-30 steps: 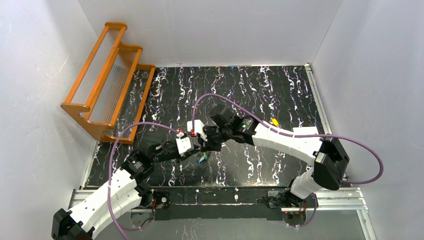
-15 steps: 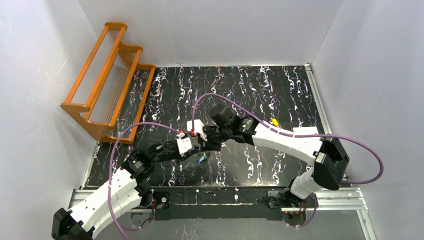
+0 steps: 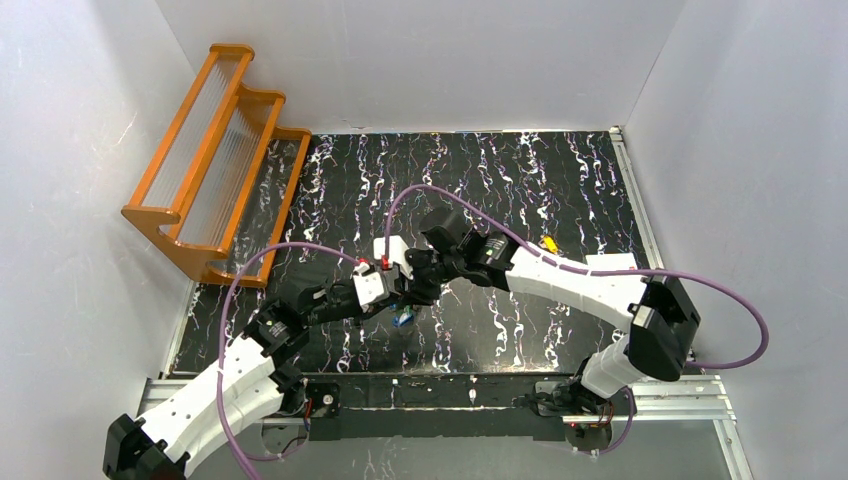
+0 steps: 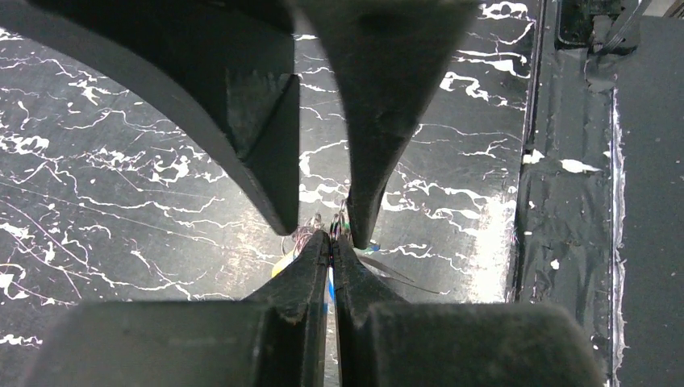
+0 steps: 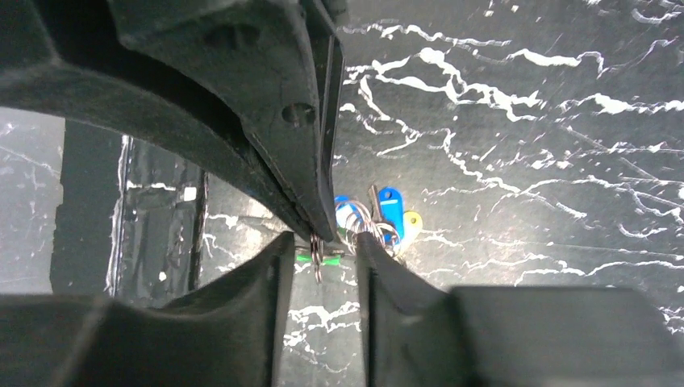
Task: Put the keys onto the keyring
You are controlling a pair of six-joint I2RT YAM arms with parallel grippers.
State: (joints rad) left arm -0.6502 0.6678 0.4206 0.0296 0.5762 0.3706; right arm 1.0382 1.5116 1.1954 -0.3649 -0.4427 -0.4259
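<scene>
Keys point(image 5: 387, 208) with blue and yellow heads were bunched just beside the claw tips, low over the worktop point(image 3: 520, 180). The left claw point(image 4: 331, 242) had just pinched shut on the thin keyring point(image 5: 316, 260), and the right claw point(image 5: 323, 239) had loosened to a narrow gap around it, so the ring seemed handed over to the left. Only the right wrist view showed those heads; from above they were one small speck.

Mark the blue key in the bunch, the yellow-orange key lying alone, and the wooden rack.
blue key point(image 5: 389, 203): right wrist view, on its plastic head.
yellow-orange key point(image 3: 549, 243): top view, on its coloured head.
wooden rack point(image 3: 217, 160): top view, on its middle rail.
</scene>
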